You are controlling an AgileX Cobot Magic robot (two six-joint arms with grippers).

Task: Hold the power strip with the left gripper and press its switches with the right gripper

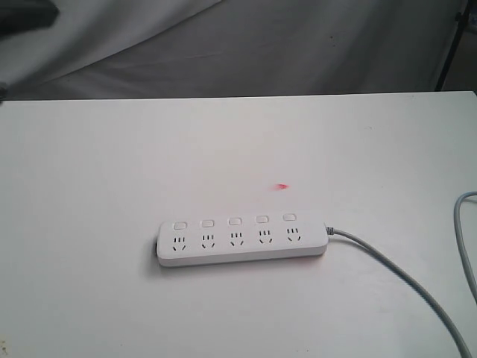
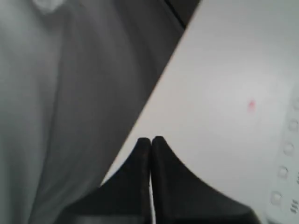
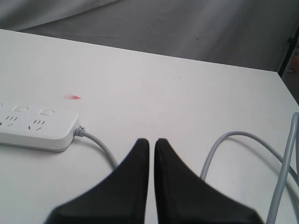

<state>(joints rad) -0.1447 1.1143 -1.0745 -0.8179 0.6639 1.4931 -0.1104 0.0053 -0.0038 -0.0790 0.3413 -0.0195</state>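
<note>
- Pressing the switches (image 1: 234, 221) now risks sliding the power strip (image 1: 242, 242): neither tool touches it.
- Left tool (image 2: 151, 140) and right tool (image 3: 152, 141): jaws closed together, both empty.
- Cord (image 1: 395, 272) loops close to the right tool and could snag.
- Power strip lies flat mid-counter (image 1: 112, 164), nearer the camera-side edge, long axis parallel to that edge, cord end toward the right edge, switches upward.
</note>
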